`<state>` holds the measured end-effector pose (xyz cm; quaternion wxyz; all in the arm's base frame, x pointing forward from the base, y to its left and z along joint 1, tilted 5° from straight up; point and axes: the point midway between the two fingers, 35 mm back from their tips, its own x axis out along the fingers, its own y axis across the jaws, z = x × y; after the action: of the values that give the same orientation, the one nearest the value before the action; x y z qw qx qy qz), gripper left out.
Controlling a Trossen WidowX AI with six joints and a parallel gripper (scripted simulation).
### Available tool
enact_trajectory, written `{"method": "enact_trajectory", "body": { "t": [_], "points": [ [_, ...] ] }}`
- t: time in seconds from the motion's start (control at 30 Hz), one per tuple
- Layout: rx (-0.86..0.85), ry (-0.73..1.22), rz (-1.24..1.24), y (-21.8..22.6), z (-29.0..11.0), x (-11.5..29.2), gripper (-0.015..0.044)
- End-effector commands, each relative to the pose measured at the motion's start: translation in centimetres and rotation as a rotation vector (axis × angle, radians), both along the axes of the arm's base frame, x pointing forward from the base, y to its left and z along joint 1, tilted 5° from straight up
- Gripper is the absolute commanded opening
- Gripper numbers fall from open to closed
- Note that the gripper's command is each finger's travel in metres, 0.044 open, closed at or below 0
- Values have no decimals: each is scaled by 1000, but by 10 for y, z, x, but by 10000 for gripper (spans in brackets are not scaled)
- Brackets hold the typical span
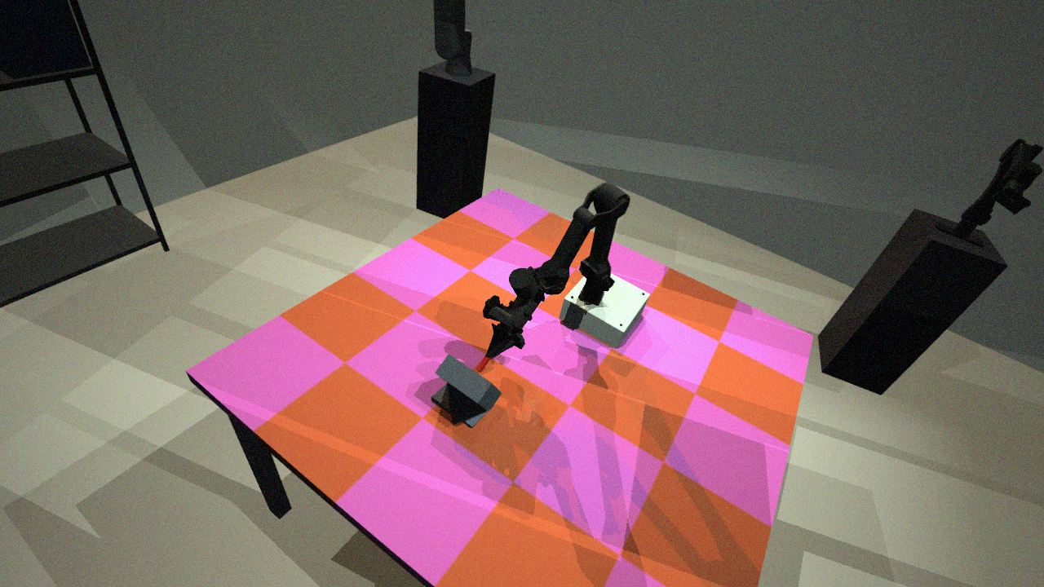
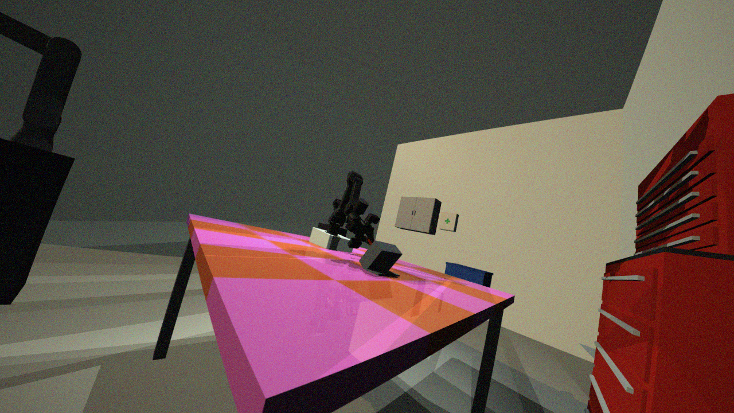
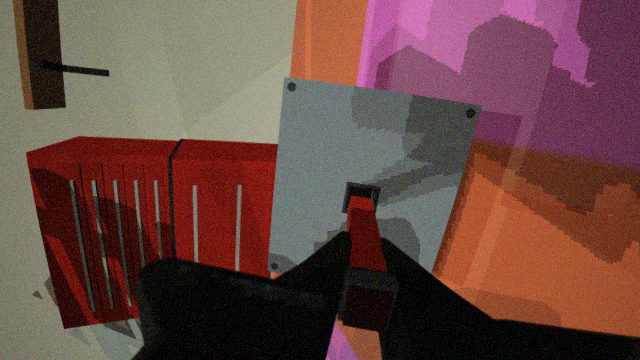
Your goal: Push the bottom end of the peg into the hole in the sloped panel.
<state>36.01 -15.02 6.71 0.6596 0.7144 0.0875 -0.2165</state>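
Top view: the tool [image 1: 494, 349] was clamped on the red peg [image 1: 484, 360], whose tip met the sloped panel [image 1: 462, 373] on the worktop [image 1: 292, 364]. Exterior view: the peg [image 2: 369, 241] was barely discernible above the panel [image 2: 379, 256]. Wrist view: the peg [image 3: 364, 235] had its tip at the square hole [image 3: 361, 194].

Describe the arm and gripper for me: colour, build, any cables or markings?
The arm is matte black throughout, made of slim links with rounded, bulky joint housings, and rises from a pale grey box base with dark dots at its corners. The gripper is equally black, with broad, angular fingers tapering toward the tips. No cables, labels or markings show in any view.
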Motion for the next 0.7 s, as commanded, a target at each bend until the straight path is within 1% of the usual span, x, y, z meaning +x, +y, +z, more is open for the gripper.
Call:
{"method": "enact_trajectory", "body": {
  "t": [0.0,0.67],
  "points": [
    [0,0,0,0,0,-1,0],
    [0,0,0,-1,-3,2,0]
  ]
}}
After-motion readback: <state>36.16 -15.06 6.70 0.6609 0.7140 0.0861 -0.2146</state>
